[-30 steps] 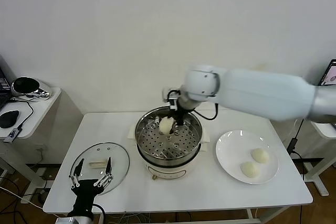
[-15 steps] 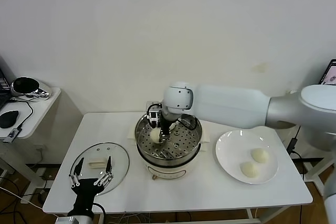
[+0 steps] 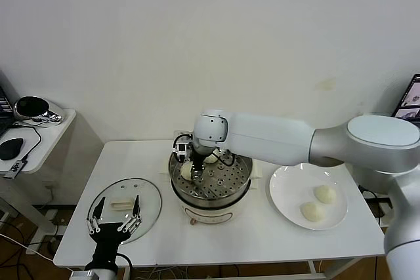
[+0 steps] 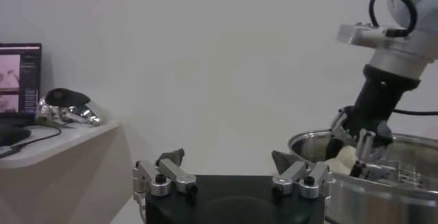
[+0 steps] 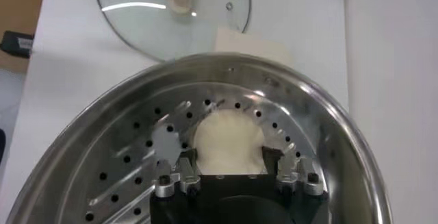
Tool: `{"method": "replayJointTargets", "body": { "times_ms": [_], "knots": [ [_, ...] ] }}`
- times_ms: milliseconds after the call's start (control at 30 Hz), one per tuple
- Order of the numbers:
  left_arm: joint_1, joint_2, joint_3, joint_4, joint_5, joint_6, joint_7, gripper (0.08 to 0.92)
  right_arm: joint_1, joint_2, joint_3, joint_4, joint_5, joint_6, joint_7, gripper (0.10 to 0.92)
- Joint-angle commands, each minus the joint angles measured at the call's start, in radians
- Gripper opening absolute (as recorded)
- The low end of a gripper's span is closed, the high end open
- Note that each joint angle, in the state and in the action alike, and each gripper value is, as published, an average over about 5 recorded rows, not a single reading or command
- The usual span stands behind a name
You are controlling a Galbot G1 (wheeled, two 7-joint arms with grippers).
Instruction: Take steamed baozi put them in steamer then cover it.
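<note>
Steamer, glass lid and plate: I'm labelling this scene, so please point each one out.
steamer (image 3: pixel 244 176): head view, on the steel rim at the robot's right.
glass lid (image 3: pixel 151 196): head view, on bare glass near its edge.
plate (image 3: pixel 285 181): head view, on the bare white part beside the buns.

Shiny perforated steel steamer (image 3: pixel 211 181), smooth baozi (image 5: pixel 228 142)

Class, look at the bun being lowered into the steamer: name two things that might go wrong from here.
1. The right end effector holds a baozi close to the steamer wall; it may land against the side.
2. Another bun sits beside the arm in the tray and may get nudged on withdrawal.
</note>
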Motion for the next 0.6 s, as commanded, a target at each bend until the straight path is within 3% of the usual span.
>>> {"method": "replayJointTargets", "body": {
  "times_ms": [33,133,333,600],
  "knots": [
    [-0.001,0.003,0.006,0.000,0.000,0.002,0.000,0.823,0.113,-0.067,0.000,0.065,-0.004,0.014,-0.113,0.771],
    [-0.006,0.009,0.006,0.001,-0.001,0.004,0.001,0.823,0.214,-0.162,-0.011,0.138,-0.011,0.049,-0.205,0.814],
    [-0.011,0.020,0.009,0.004,-0.003,0.008,0.002,0.823,0.357,-0.405,-0.048,0.294,-0.063,0.137,-0.349,0.823],
    [0.000,0.023,0.014,0.002,0.002,0.007,0.004,0.823,0.361,-0.780,-0.069,0.443,-0.317,0.320,-0.490,0.823]
  ]
}}
